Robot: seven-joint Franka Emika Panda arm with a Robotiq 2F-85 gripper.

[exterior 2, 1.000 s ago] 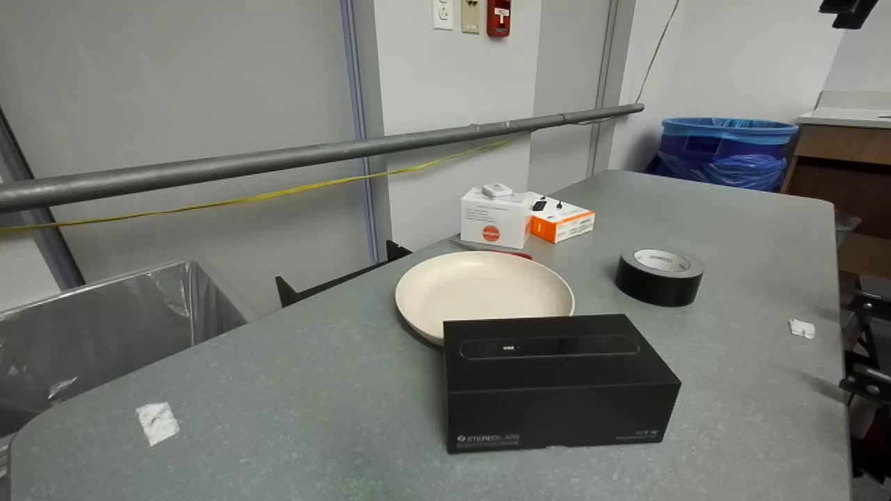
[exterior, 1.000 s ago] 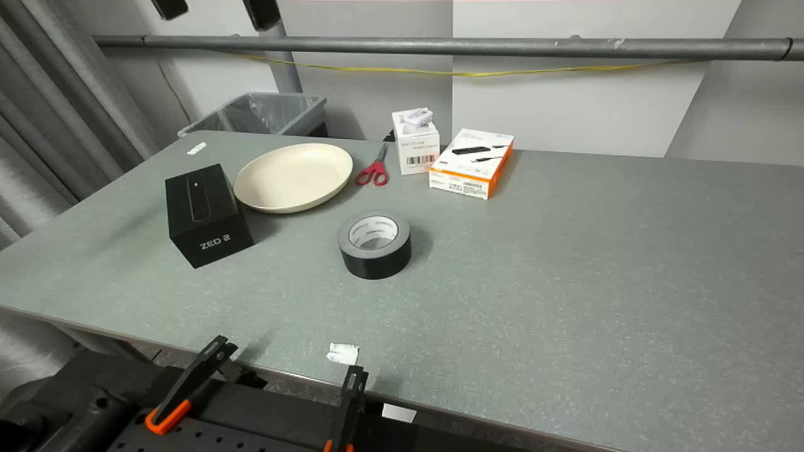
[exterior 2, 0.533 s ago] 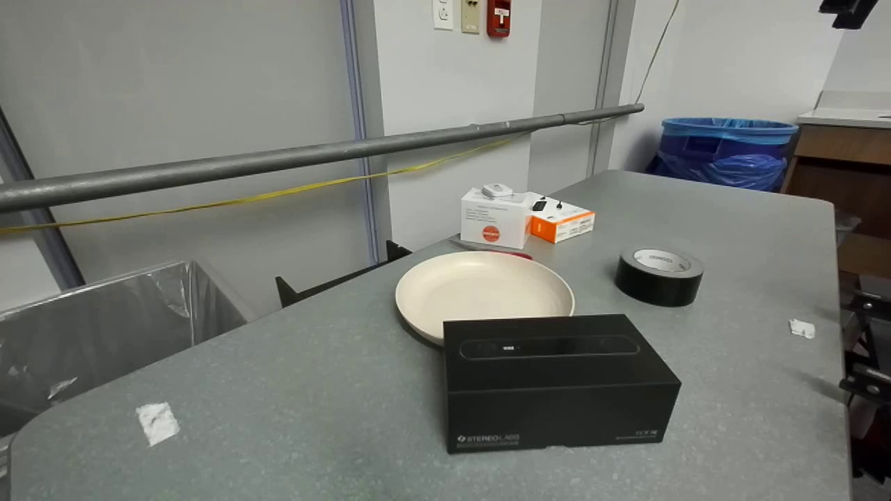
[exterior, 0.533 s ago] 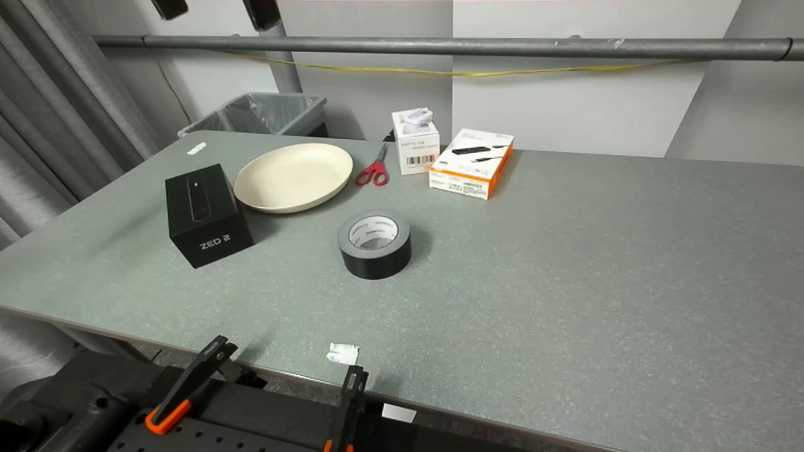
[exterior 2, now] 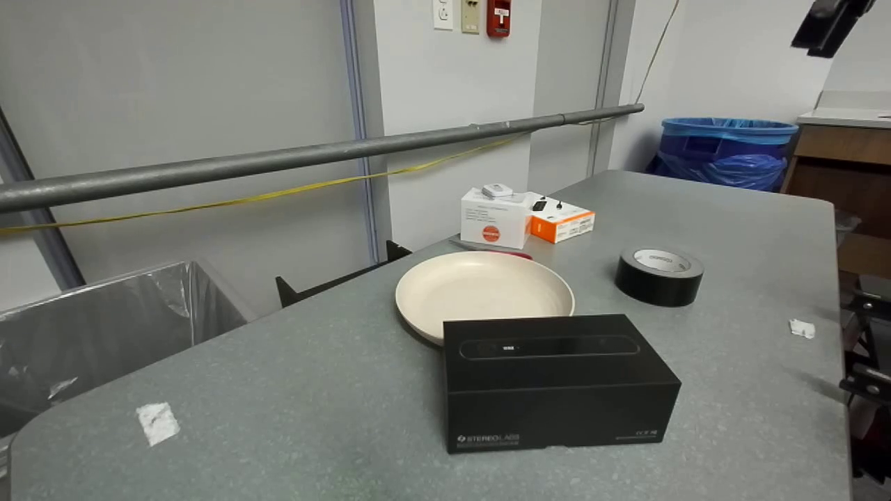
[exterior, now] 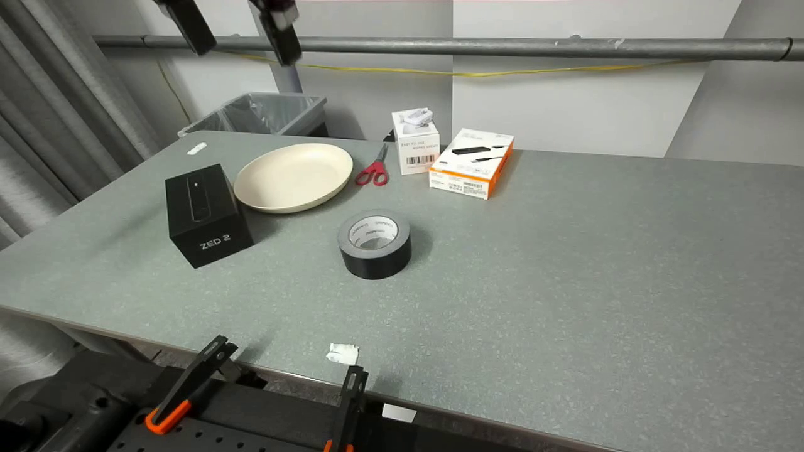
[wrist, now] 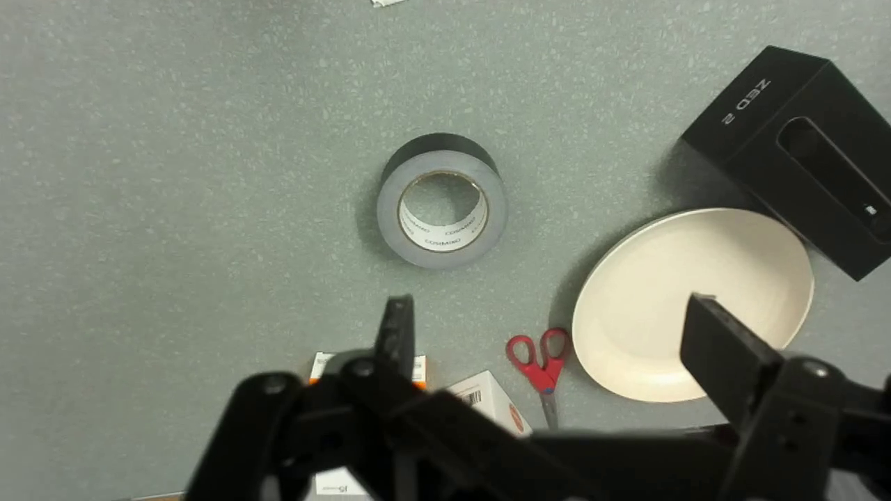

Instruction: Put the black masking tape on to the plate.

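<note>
I should bring my spread, empty Robotiq gripper (wrist: pixel 550 316) above the black COSIMIXO tape roll (wrist: pixel 443 236) and straddle its wall, 1 finger inside.

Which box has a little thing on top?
The white box by the red scissors: a small white object sits on it. The black box and orange-edged box carry nothing.
</note>
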